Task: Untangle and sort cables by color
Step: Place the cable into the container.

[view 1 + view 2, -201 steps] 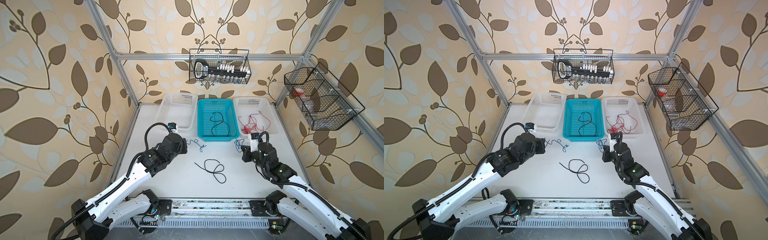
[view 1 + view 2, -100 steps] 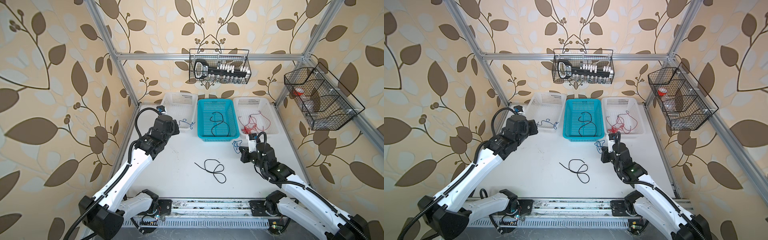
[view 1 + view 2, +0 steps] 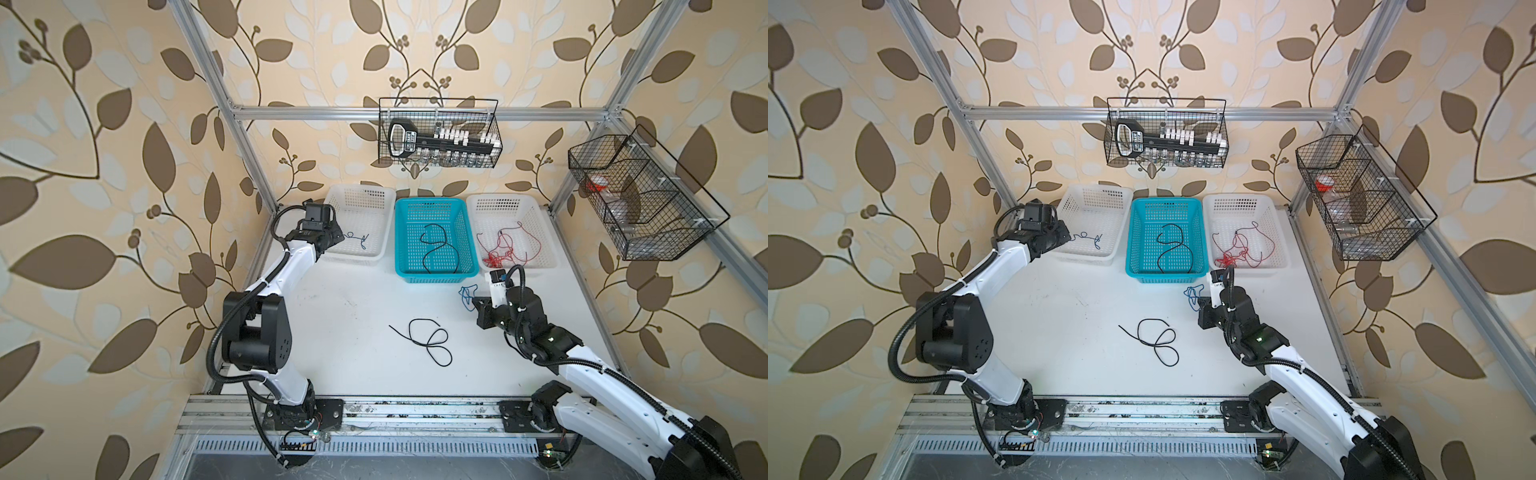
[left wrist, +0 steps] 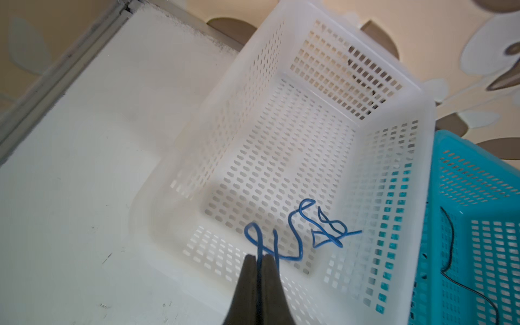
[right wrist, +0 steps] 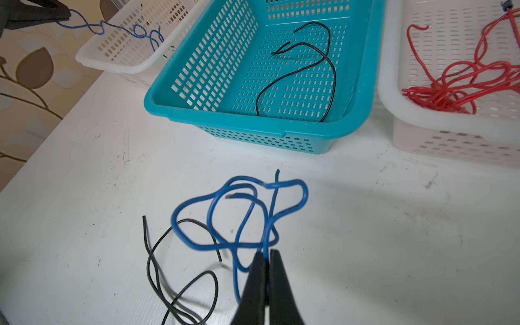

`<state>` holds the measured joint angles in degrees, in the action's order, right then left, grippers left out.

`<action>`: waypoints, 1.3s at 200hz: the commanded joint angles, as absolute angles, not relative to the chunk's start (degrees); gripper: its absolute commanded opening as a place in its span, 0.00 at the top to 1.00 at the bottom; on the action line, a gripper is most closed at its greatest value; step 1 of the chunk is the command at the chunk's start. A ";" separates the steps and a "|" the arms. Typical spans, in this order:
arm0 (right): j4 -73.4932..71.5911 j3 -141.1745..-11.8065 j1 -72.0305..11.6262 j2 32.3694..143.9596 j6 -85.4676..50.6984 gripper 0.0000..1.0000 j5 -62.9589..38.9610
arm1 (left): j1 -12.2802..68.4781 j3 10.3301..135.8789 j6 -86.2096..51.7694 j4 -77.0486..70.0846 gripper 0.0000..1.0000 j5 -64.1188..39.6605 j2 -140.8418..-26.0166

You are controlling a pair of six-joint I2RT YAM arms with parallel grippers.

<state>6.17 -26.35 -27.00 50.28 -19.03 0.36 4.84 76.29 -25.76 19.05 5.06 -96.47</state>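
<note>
Cables: red cables [image 5: 441, 97] in right basket [image 5: 405, 112]; black cable [image 5: 334, 81] in teal basket [image 5: 239, 118]; loose black cable [image 5: 145, 229] on tabletop [image 3: 332, 332].
Left end effector [image 4: 260, 257]: pinched shut on blue cable [image 4: 300, 250], hanging over left basket [image 4: 323, 56].
Right end effector [image 5: 267, 253]: clamped on second blue cable [image 5: 306, 194], above tabletop.
Risk: kinked blue cable may catch the rim and drape outside; second blue cable's loops could hook loose black cable.

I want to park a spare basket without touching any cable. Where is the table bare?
Bare table between the left arm, the left white basket, the teal basket and the loose black cable. Crowded to that cable's right, where the right gripper holds a blue cable.
</note>
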 commanded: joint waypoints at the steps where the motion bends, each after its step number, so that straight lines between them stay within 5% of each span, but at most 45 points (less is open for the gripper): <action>1: 5.05 -25.45 -27.51 50.80 -18.77 1.00 -0.70 | 5.15 80.15 -26.63 20.05 1.00 2.27 -99.50; 81: 3.39 -24.09 -27.69 51.40 -18.92 1.00 -0.53 | 5.57 79.84 -29.03 20.97 1.00 -0.62 -106.63; 107: 3.94 -24.08 -27.84 51.27 -19.18 1.00 -0.55 | 5.95 77.83 -29.52 19.41 0.90 -1.47 -106.49; 149: 3.99 -22.86 -27.87 50.25 -19.86 1.00 0.20 | 7.18 76.11 -30.62 18.20 0.66 -3.48 -106.71; 204: 4.12 -23.27 -28.12 49.91 -19.87 1.00 0.09 | 8.37 75.44 -31.63 16.72 0.50 -5.91 -105.52; 247: 4.23 -23.63 -28.30 49.22 -20.03 1.00 0.00 | 8.37 77.15 -30.26 17.83 0.02 -4.63 -103.82; 260: 4.22 -23.73 -28.38 49.17 -20.03 1.00 0.00 | 8.40 77.93 -29.58 18.02 0.01 -4.44 -103.13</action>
<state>4.49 -23.62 -28.01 50.02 -19.51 -0.01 7.92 76.51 -30.94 16.32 -4.49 -106.67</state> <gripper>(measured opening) 0.048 0.973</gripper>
